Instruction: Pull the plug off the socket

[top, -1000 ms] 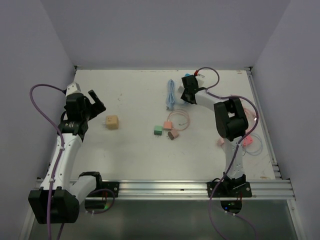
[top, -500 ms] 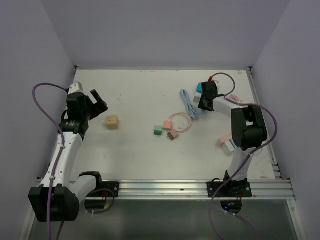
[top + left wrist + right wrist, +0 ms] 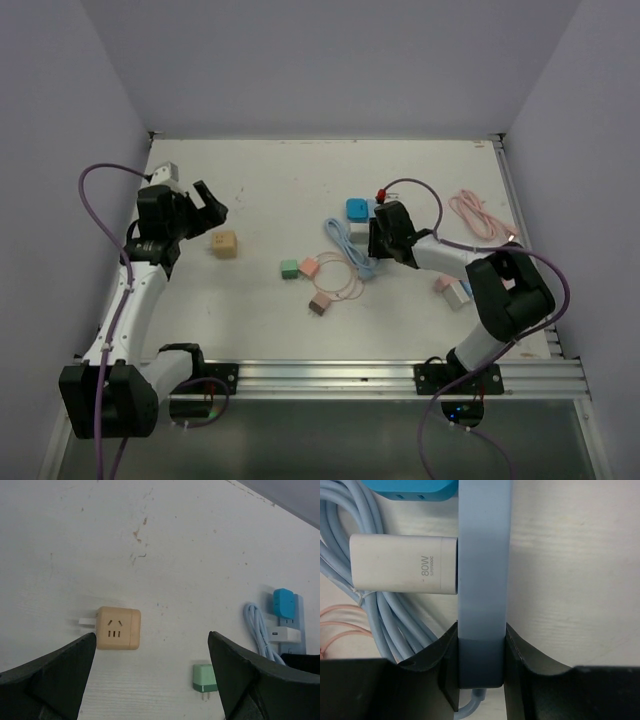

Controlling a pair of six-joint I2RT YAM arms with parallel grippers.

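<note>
My right gripper [image 3: 481,650] is shut on one end of a light blue socket strip [image 3: 484,555] that lies on the table. A white plug [image 3: 402,564] marked 80W is plugged into the strip's side, and a blue plug [image 3: 407,487] sits beside it further along. In the top view the right gripper [image 3: 385,235] is right of the blue plug [image 3: 356,209] and the coiled blue cable [image 3: 345,245]. My left gripper [image 3: 190,205] hangs open over the left of the table, holding nothing. Its wrist view shows the strip [image 3: 298,612] far to the right.
A tan cube socket [image 3: 118,628] lies below the left gripper. A green plug [image 3: 290,268], a pink plug [image 3: 309,267] with a thin pink cable [image 3: 345,282] and a brownish plug [image 3: 319,303] lie mid-table. A pink cable coil [image 3: 480,212] and small chargers [image 3: 452,290] lie right.
The right gripper has dragged the strip, its plugs and the blue cable from the back of the table toward the middle. The small plugs shifted left. The left arm moved slightly back and right.
</note>
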